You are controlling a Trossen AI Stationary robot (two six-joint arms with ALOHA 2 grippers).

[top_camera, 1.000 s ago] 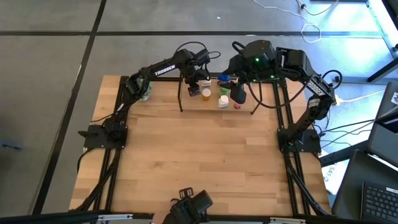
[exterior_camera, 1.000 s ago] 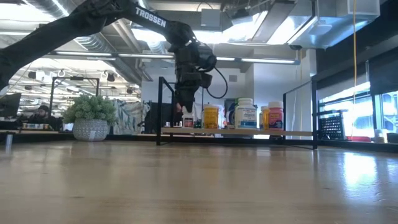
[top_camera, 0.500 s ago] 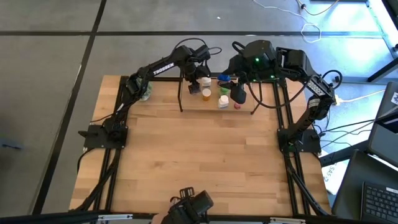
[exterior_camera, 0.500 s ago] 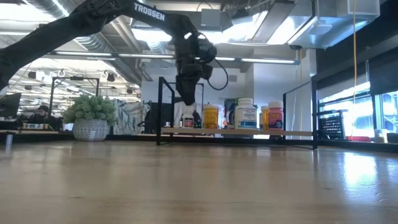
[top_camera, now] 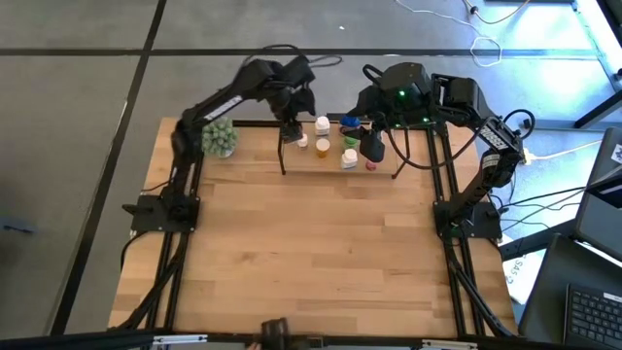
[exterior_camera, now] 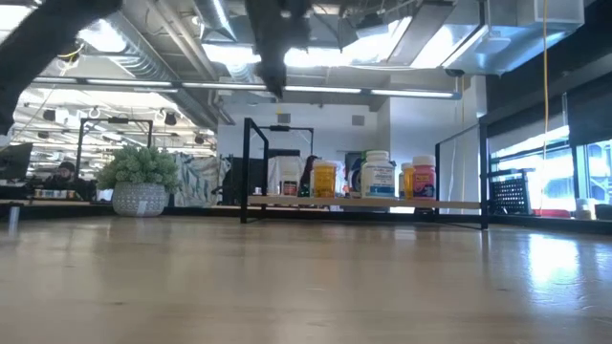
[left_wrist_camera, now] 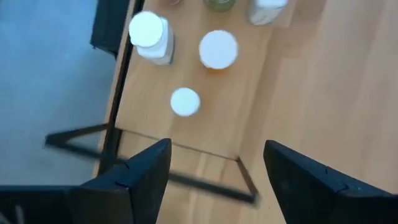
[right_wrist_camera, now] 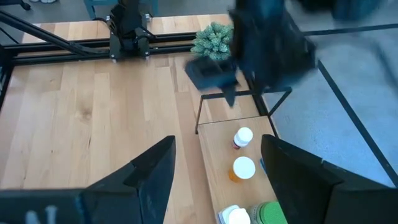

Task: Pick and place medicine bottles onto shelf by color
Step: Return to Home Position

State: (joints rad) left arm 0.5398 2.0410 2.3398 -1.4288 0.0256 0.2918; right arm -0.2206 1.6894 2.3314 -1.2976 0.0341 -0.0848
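Lifted off the shelf [top_camera: 311,165] since a moment ago, the left gripper [top_camera: 293,97] hangs above its end near the plant [top_camera: 219,138]. The bottles [top_camera: 323,147] stand on the shelf, the right gripper [top_camera: 372,146] over some. Low view: the left arm [exterior_camera: 273,38] is blurred and cut off at the top. Wrist views: both grippers are wide open and empty; most caps are white, one is green.

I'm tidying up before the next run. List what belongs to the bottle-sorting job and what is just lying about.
Job: medicine bottles, shelf, left gripper open above the shelf's end, right gripper open over the shelf.
Lying about: potted plant.
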